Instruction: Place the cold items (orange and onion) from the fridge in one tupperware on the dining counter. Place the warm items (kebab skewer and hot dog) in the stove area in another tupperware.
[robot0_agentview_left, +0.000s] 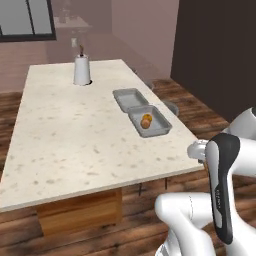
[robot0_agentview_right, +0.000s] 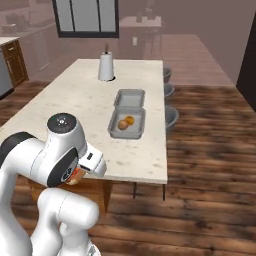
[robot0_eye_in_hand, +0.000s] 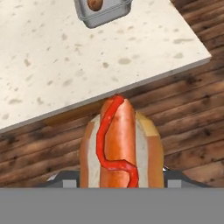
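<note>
Item: hot dog (robot0_eye_in_hand: 120, 144), bun with ketchup line, clenched in the end effector (robot0_eye_in_hand: 120, 181), held off the tabletop (robot0_agentview_left: 75, 135) edge, above wood floor (robot0_eye_in_hand: 192, 113).

Landmark: near tupperware (robot0_agentview_left: 150, 121), holding two round cold items, the orange and onion.

Beyond it, touching: far tupperware (robot0_agentview_left: 131, 98), empty.

Further beyond: paper towel roll (robot0_agentview_left: 82, 70).

Handling advice: the warm item likely belonged in the far tupperware; carrying it high over the near tupperware, lowering level and releasing low would suit.
</note>
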